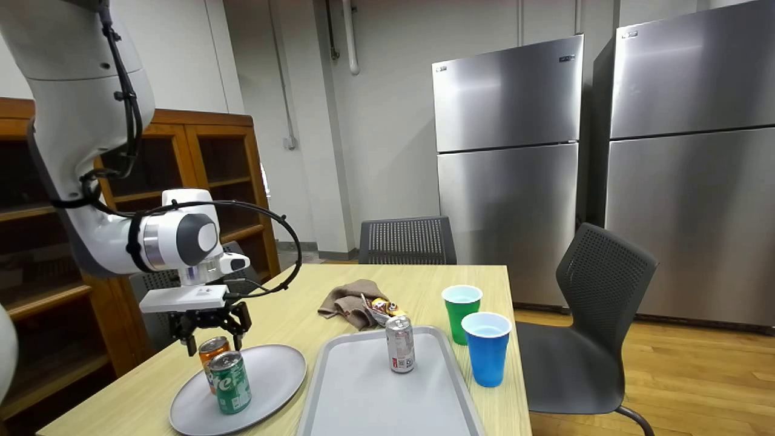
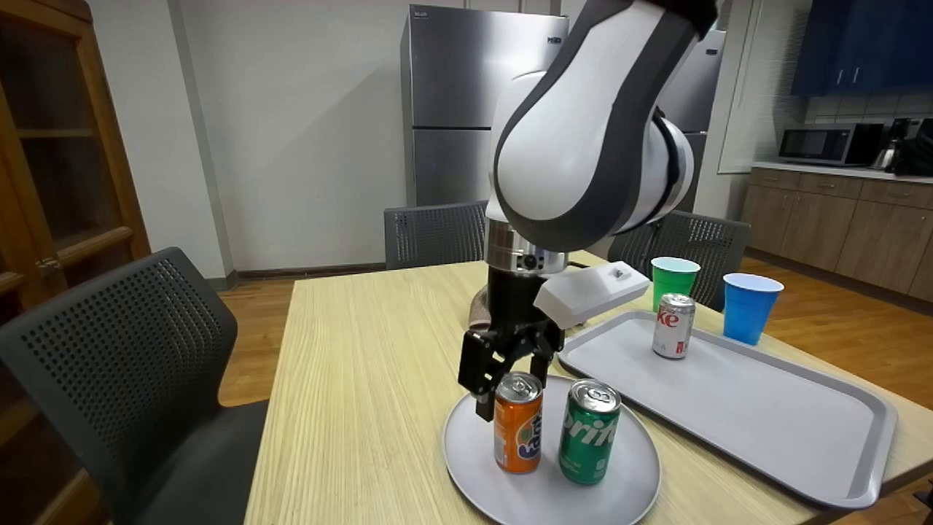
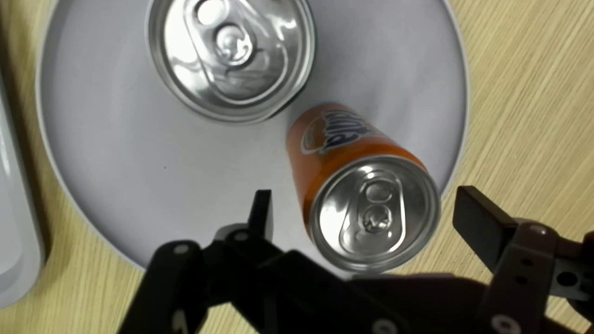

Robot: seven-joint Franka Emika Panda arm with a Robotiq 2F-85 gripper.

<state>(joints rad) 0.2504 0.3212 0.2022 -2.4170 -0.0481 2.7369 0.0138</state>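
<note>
An orange Fanta can (image 2: 518,434) and a green Sprite can (image 2: 589,445) stand upright on a round light-grey plate (image 2: 627,488). My gripper (image 3: 366,211) points down over the Fanta can and is open. In the wrist view its two fingers straddle that can's silver lid (image 3: 376,213), with a gap on each side. The Sprite can (image 3: 232,55) lies outside the jaws, toward the top of that view. In an exterior view the Sprite can (image 1: 230,387) partly covers the Fanta can (image 1: 213,348), and the gripper is just above them.
Beside the plate lies a grey tray (image 1: 375,406) bearing a silver Coke can (image 1: 400,348). A green cup (image 1: 460,321) and a blue cup (image 1: 487,354) stand past the tray. Farther back are a brown cloth (image 1: 351,303) and wrapped snacks (image 1: 384,307). Chairs surround the table.
</note>
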